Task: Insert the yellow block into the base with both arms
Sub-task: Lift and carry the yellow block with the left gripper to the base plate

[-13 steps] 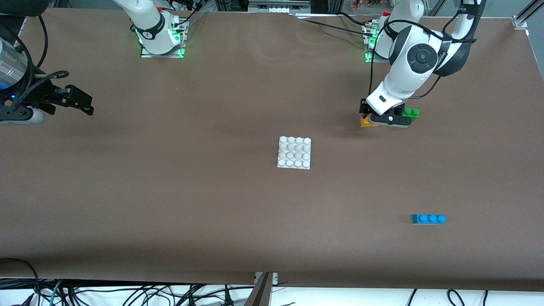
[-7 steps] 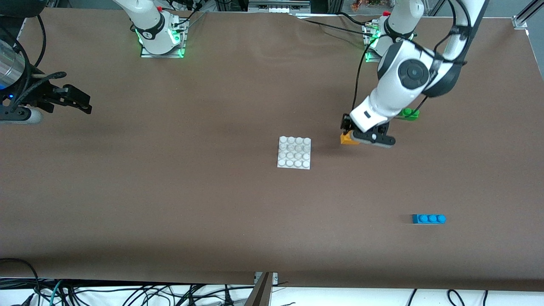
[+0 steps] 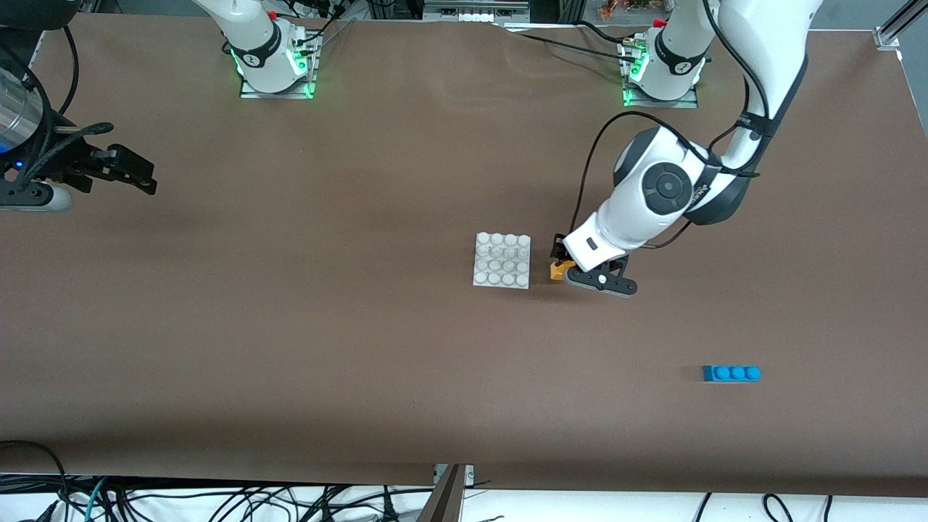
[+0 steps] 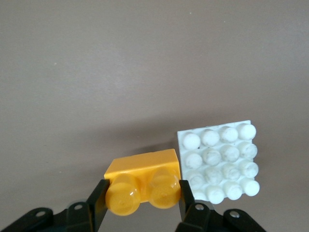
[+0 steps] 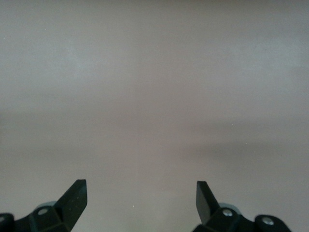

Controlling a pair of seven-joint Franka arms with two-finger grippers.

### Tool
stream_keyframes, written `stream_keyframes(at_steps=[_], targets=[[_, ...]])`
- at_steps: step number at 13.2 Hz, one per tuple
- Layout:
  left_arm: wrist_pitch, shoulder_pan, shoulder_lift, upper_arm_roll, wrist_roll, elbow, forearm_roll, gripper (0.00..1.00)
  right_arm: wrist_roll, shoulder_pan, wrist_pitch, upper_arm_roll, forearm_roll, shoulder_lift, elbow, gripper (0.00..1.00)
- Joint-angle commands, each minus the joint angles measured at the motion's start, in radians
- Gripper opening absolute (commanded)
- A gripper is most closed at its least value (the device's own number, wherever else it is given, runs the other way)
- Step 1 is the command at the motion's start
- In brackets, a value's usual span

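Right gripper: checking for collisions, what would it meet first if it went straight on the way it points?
Only the bare brown table shows ahead of the open right gripper; the way looks free, though depth is unclear.

Robotics lab: 2 bolted arm bases [image 3: 275, 61], brown-covered table [image 3: 290, 348], loose cables [image 3: 217, 500].

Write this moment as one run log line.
left gripper: shut on yellow block, beside base | right gripper: open, waiting

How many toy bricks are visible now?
2: the yellow block in the left gripper beside the base, and a blue brick nearer the camera. The arm may hide others.
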Motion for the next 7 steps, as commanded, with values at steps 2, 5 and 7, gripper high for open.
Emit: stream_keyframes(at_steps=[2, 5, 7], targets=[[-0.015, -0.05, 0.027, 0.008, -0.068, 0.036, 0.036, 0.19, 0.004, 0.001, -0.004, -0.001, 0.013, -0.005, 0.002, 1.0], [-0.015, -0.048, 0.029, 0.008, -0.07, 0.036, 0.038, 0.18, 0.004, 0.001, -0.003, -0.001, 0.013, -0.005, 0.002, 1.0], [-0.015, -0.05, 0.029, 0.008, -0.07, 0.036, 0.036, 0.17, 0.004, 0.001, -0.004, -0.001, 0.013, -0.005, 0.002, 1.0]])
